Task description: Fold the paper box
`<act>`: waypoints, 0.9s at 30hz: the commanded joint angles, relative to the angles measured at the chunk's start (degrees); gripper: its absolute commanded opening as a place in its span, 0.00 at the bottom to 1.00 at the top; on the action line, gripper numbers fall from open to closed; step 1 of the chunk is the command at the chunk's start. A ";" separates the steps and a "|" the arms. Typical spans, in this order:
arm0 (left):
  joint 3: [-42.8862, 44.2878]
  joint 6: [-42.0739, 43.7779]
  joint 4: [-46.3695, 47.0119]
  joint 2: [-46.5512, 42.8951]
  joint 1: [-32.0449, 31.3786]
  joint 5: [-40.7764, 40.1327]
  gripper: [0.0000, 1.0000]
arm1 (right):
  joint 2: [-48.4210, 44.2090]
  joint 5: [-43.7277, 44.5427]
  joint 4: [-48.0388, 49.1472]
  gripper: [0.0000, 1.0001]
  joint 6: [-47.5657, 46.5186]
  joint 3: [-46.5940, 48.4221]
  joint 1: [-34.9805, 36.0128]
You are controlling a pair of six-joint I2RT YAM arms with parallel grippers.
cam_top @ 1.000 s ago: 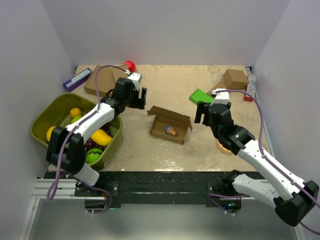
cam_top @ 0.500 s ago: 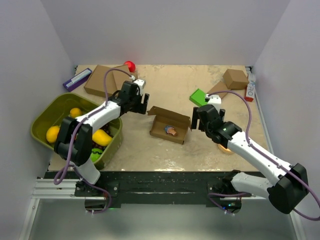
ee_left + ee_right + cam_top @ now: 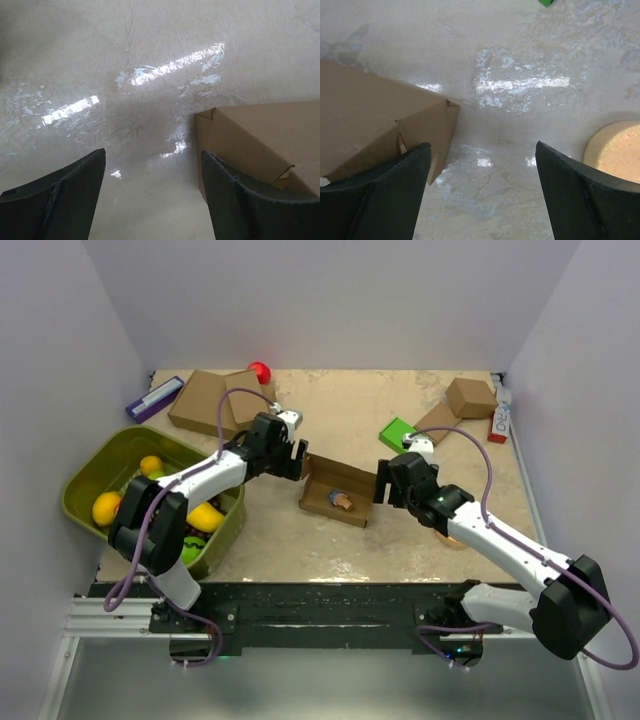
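Note:
The paper box is a brown cardboard mailer lying open at the table's middle, its lid flap raised at the back and a small orange and blue thing inside. My left gripper is open at the box's left end; its wrist view shows the box's corner beside the right finger. My right gripper is open at the box's right end; its wrist view shows the box's side flap behind the left finger. Neither gripper holds anything.
An olive basket of toy fruit stands at the left. Stacked brown boxes and a red ball lie at the back left. A green block, a small brown box and an orange disc lie at the right.
Both grippers have moved inward toward the box, the left one down and right to its left end, the right one left to its right end. The box has not moved.

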 commanded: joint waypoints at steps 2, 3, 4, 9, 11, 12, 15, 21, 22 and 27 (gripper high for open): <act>-1.56 -2.13 3.93 -3.24 -1.78 2.79 0.80 | 0.43 -5.13 6.47 0.88 2.90 -0.47 -0.22; -1.65 -2.31 4.02 -3.24 -1.96 2.79 0.80 | 0.69 -5.39 6.91 0.88 2.99 -0.56 -0.13; -1.74 -2.40 4.11 -3.24 -2.13 2.88 0.80 | 0.69 -5.83 7.08 0.88 3.17 -0.56 -0.13; -2.79 -3.01 5.51 -3.24 -3.19 3.40 0.80 | 0.43 -6.54 8.67 0.87 3.96 -1.79 -0.22; -3.06 -3.28 5.69 -2.89 -3.36 3.67 0.80 | 0.78 -6.63 9.37 0.87 4.22 -2.58 -0.13; -3.49 -3.45 5.87 -2.97 -3.45 4.10 0.80 | 0.95 -6.89 9.63 0.87 4.40 -2.93 -0.13; -4.81 -4.50 7.80 -3.76 -3.89 5.07 0.79 | 1.48 -7.24 10.34 0.86 5.01 -4.16 -0.13; -5.34 -4.86 8.59 -3.94 -4.51 3.59 0.79 | 0.96 -5.40 9.29 0.84 4.49 -4.78 -0.22; -5.26 -4.69 8.16 -4.03 -4.51 3.06 0.79 | 0.52 -5.05 9.02 0.82 4.14 -4.78 -0.22; -5.34 -4.24 8.06 -5.08 -4.42 2.08 0.79 | -2.47 -2.94 9.63 0.72 0.80 -5.92 -0.22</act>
